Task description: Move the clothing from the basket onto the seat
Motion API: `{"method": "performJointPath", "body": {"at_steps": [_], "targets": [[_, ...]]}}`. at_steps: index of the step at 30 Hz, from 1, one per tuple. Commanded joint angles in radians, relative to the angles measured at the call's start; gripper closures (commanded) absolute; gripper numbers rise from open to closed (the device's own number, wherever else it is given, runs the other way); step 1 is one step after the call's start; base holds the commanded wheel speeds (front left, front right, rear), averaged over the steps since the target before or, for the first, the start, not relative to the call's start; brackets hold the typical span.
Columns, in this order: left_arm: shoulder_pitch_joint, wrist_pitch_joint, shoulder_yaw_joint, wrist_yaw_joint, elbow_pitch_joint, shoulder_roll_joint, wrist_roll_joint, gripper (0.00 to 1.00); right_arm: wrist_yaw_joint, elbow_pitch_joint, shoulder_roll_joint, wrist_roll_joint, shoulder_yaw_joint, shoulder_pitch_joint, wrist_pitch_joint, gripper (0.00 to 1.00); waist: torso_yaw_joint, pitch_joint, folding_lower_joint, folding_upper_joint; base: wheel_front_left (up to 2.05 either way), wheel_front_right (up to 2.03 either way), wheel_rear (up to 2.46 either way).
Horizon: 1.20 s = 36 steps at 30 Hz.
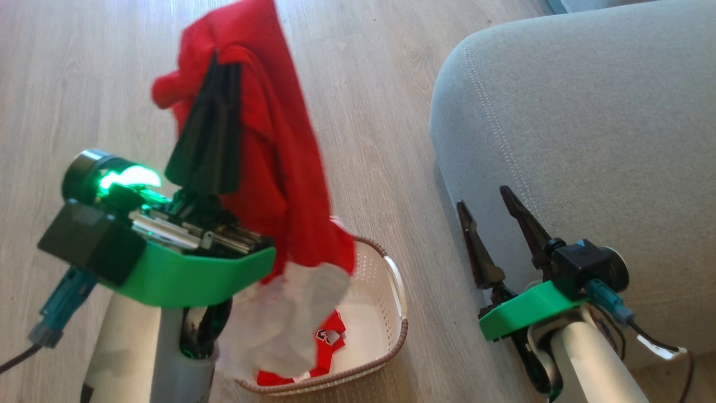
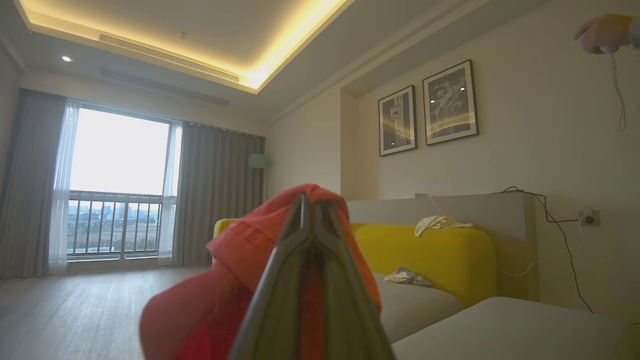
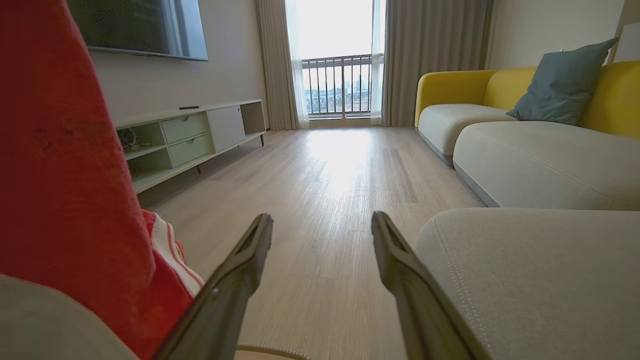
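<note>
My left gripper (image 1: 215, 61) is raised high over the basket and shut on a red garment of the clothing (image 1: 279, 168), which drapes over the fingers and hangs down, its white part reaching into the basket. The left wrist view has the shut gripper (image 2: 309, 200) wrapped in the red fabric (image 2: 240, 270). The cream basket (image 1: 386, 313) sits on the floor with another red piece (image 1: 330, 338) inside. The grey seat (image 1: 593, 129) lies at the right. My right gripper (image 1: 484, 196) stands open and holds nothing beside the seat's corner. From the right wrist, the open gripper (image 3: 322, 222) points along the floor, seat (image 3: 530, 270) to its right.
Wooden floor (image 1: 380, 112) surrounds the basket. In the wrist views a yellow-backed sofa (image 3: 500, 85) with a blue cushion (image 3: 562, 85), a low TV cabinet (image 3: 190, 135) and a balcony window (image 3: 340, 55) stand further off. A person's hand (image 2: 602, 32) holds a corded device at the upper right.
</note>
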Motion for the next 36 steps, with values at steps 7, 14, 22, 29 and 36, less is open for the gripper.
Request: {"method": "performJointPath", "body": {"at_steps": [7,14,22,29,36], "targets": [[-0.023,-0.004,-0.012,-0.038,-0.032,0.010,-0.018,1.00,0.000,-0.044,-0.004,0.003,0.037,-0.010,-0.007,0.00,0.001,0.004,0.0000,0.0000,0.00,0.00,0.00],[-0.010,-0.004,-0.033,-0.056,-0.021,0.010,-0.028,1.00,0.000,-0.051,-0.009,0.014,0.056,-0.011,-0.007,0.00,0.001,0.008,0.0000,0.0000,0.00,0.00,0.00],[-0.005,-0.004,-0.044,-0.066,-0.003,0.010,-0.019,1.00,0.000,-0.056,-0.019,0.038,0.086,-0.022,-0.007,0.00,-0.002,0.007,0.0000,0.0000,0.00,0.00,0.00],[-0.009,-0.004,-0.072,-0.070,0.014,0.010,-0.003,1.00,0.000,-0.093,-0.144,0.151,0.281,-0.079,-0.007,0.00,-0.007,0.011,0.0000,0.0000,0.00,0.00,0.00],[-0.019,-0.004,-0.160,-0.070,0.010,0.019,-0.003,1.00,0.000,-0.138,-0.308,0.202,0.391,-0.161,-0.007,0.00,-0.001,0.011,0.0000,0.0000,0.00,0.00,0.00]]}}
